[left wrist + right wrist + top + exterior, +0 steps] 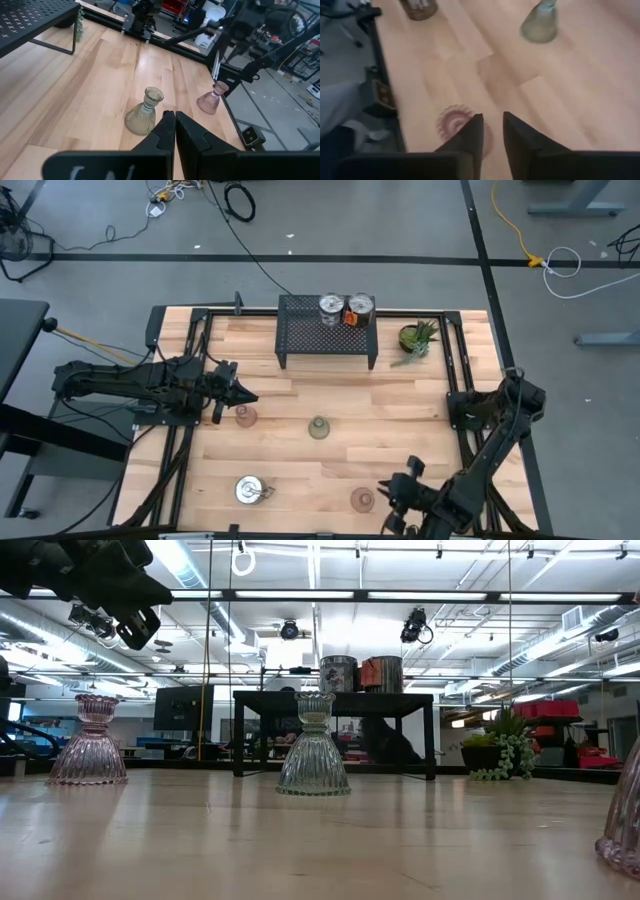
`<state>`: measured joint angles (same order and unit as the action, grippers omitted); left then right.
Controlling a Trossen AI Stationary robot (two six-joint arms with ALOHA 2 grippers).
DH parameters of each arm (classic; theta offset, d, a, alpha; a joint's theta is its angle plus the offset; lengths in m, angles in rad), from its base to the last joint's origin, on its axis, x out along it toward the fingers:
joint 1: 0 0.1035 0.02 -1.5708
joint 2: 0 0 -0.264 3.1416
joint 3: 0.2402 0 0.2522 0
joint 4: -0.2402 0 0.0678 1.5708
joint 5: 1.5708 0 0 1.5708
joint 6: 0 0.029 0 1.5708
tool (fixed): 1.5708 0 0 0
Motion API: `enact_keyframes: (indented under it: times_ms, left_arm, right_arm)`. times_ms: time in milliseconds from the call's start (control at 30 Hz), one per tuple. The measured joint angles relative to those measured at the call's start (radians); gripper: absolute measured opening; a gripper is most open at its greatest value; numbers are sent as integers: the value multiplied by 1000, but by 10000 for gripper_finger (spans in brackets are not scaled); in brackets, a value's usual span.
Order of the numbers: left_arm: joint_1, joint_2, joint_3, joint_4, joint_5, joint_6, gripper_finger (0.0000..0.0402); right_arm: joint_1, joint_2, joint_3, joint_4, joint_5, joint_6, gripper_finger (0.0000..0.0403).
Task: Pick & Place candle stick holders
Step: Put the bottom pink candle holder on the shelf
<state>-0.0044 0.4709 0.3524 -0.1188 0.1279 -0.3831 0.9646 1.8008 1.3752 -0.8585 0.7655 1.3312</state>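
Two silver-topped containers [330,307] [361,306], with an orange part [350,318] between them, stand on the black mesh rack [300,332]. A third silver-topped container [250,490] stands on the table near the front left. An olive-green glass holder [318,427] stands upright mid-table. One pink glass holder [245,416] stands just in front of my left gripper [247,394], which is shut, empty and raised above the table [135,630]. The other pink holder [362,500] stands at the front beside my right gripper [388,491]. In the right wrist view that gripper [492,131] is open, and the holder [451,122] lies beside one finger, outside the gap.
A spiky green potted plant [418,338] stands to the right of the rack at the far side. Black frame rails [455,380] run along the table's left and right edges. Bare wood lies between the holders [400,430].
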Motion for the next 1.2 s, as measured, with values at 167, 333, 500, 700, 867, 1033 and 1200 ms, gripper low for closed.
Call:
enact_keyframes:
  times_ms: [167,333,500,700,867,1033,1200]
  left_arm:
    - [0,0,0,0,-2,9,16]
    - [0,0,0,0,-3,6,16]
    - [0,0,0,0,-3,1,16]
    - [0,0,0,-1,-4,1,16]
    - [0,0,0,-1,-4,1,16]
    - [0,0,0,-1,-12,2,16]
    - [0,0,0,-6,-23,1,16]
  right_arm:
    - [26,0,-123,224,1,4,118]
    - [27,0,-248,462,-49,-9,151]
    - [29,0,-335,723,-90,-78,178]
    - [28,24,-357,768,-70,-91,187]
    - [12,70,-358,802,-58,-100,188]
    - [-9,107,-358,943,-47,-188,188]
    - [-29,138,-357,955,-44,-207,188]
